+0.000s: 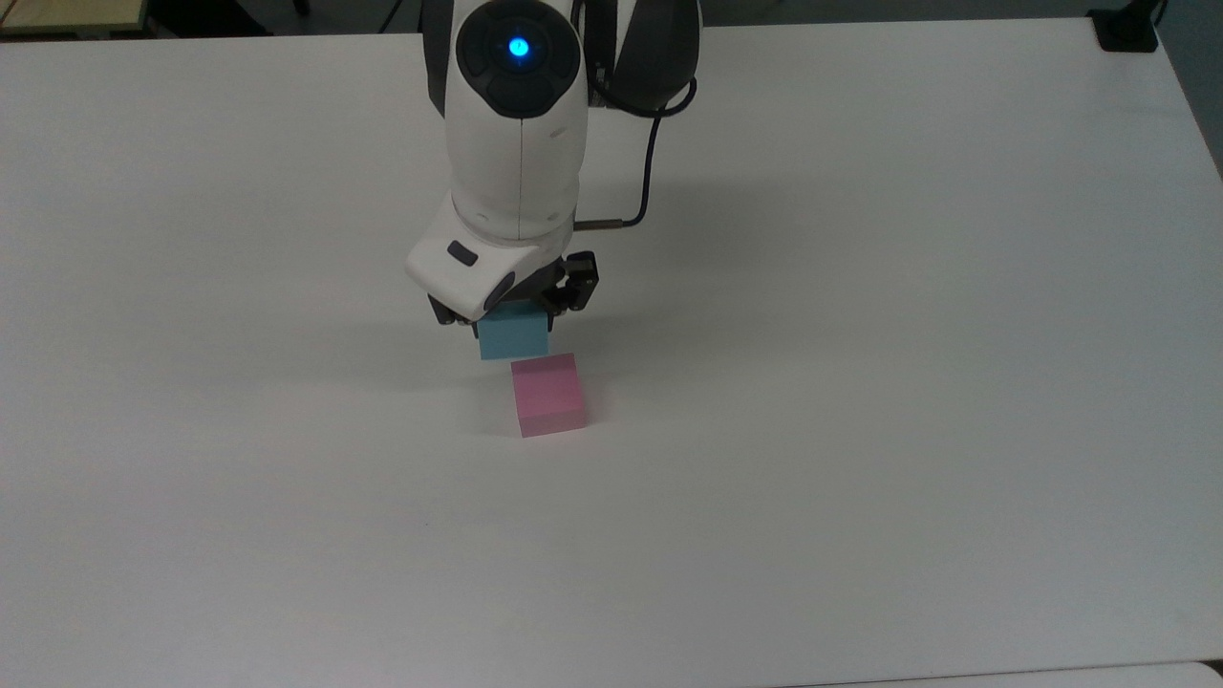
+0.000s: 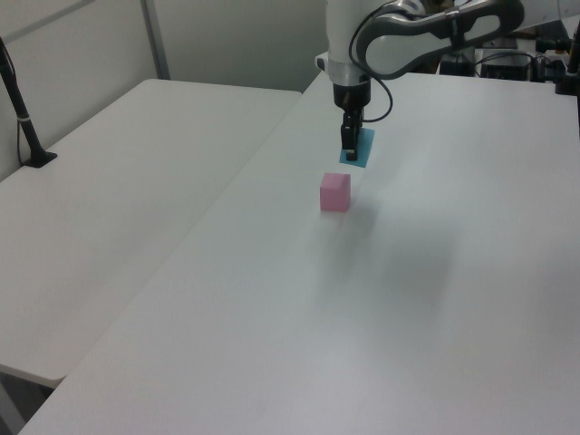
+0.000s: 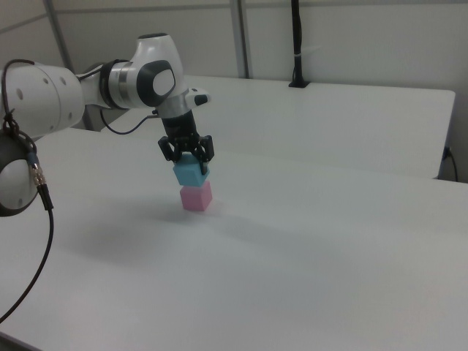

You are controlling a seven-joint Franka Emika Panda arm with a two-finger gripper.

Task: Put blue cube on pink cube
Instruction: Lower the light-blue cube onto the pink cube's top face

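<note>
1. In the right view, the white arm (image 3: 88,84) reaches in from the right view's left side over the white worktop (image 3: 329,219), with a dark cable hanging from it near the left edge.
2. The end effector (image 1: 513,320) points down, and its two black fingers (image 3: 167,150) are clamped on the blue cube (image 1: 513,336), one on each side of it.
3. The blue cube hangs clear of the worktop. In the right view it appears just above the pink cube (image 3: 197,197), but it is still behind it and higher than its top face; the two do not touch.
4. In the top view the blue cube appears just behind the pink cube (image 1: 547,394), toward the far edge of the worktop, and shifted slightly to the top view's left.
5. The pink cube rests flat on the worktop, near its middle and well apart from every edge.
6. In the left view the blue cube (image 2: 360,149) shows up and to the right of the pink cube (image 2: 334,192), with a finger (image 2: 347,143) dark against its face.
7. A black post (image 3: 296,44) stands at the far edge of a second table in the right view.
</note>
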